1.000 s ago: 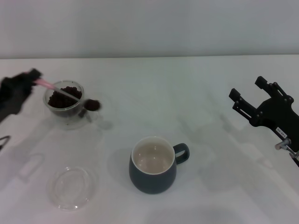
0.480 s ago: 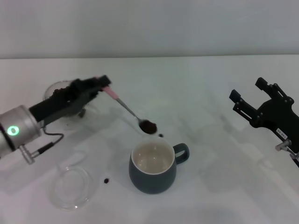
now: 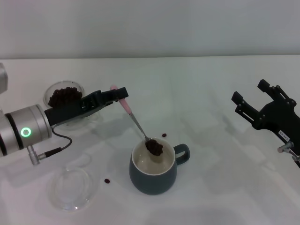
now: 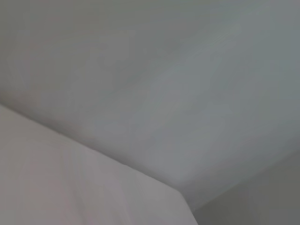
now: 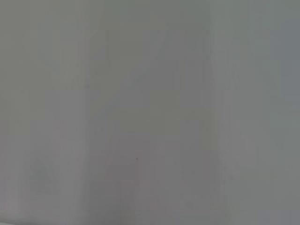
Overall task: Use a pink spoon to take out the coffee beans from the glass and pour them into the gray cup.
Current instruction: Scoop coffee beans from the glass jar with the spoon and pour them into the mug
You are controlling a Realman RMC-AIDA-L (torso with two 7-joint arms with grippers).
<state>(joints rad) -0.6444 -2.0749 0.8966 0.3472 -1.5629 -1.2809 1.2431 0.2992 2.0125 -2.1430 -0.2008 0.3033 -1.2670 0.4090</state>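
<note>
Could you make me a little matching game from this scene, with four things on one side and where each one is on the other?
Things:
1. spoon
2. glass
3. gray cup
4. right gripper

Places or states:
A. standing on the table near the front, a little right of the clear dish
B. far left, with coffee beans heaped in it
C. held by the left gripper, its loaded bowl over the cup's mouth
D. open, off to the right, touching nothing

Pairs: 1-C, 2-B, 3-A, 4-D
</note>
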